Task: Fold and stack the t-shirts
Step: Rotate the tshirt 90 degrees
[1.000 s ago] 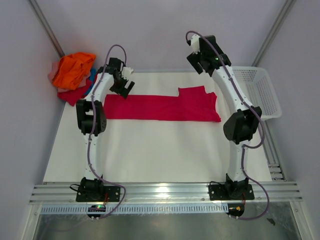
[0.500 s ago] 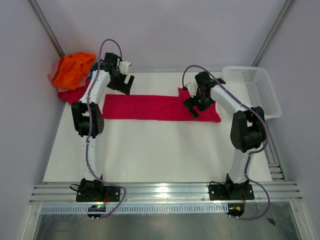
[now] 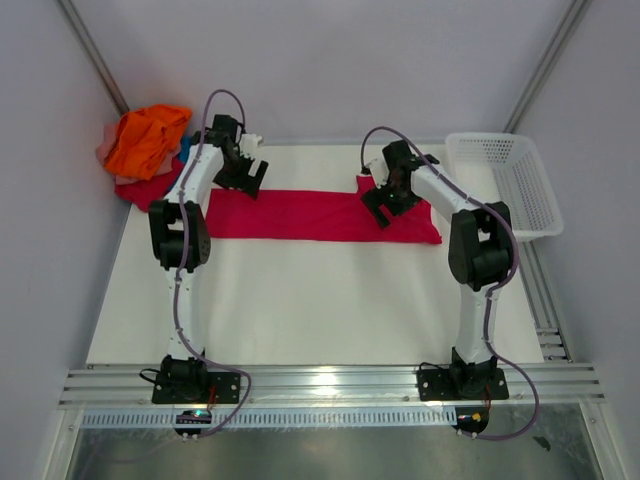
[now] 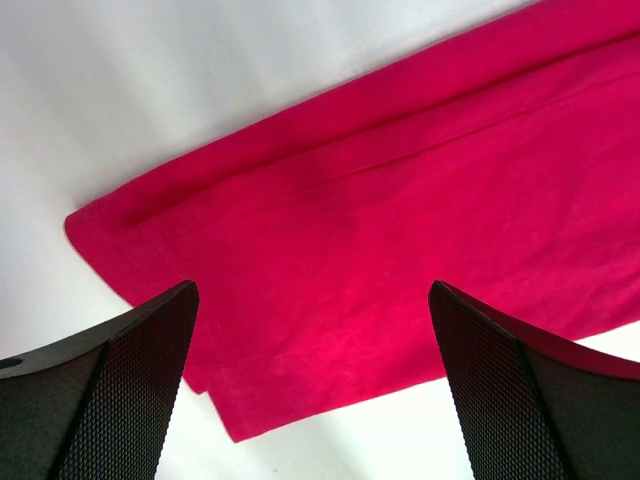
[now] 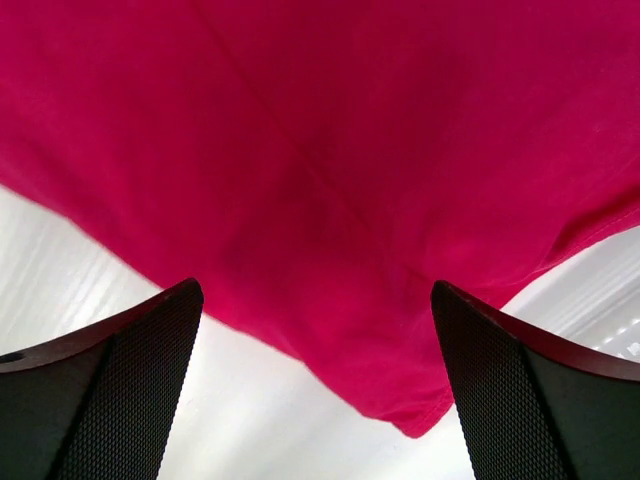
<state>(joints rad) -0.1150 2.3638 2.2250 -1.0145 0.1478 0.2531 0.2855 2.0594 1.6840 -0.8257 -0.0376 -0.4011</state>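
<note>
We logged: left gripper (image 3: 246,176), jaws spread and empty, over the shirt's (image 3: 300,215) left end; right gripper (image 3: 381,205), likewise spread, over its right end. Shirt lay flat, a long band across the table (image 3: 300,300). We judged matched corner pinches would fold it evenly.

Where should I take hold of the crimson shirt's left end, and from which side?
Probably the short hem edge of the crimson shirt, near its corner: the shirt lies flat as a long strip, so only edges offer purchase. Come straight down with the open left tool hovering there.
</note>
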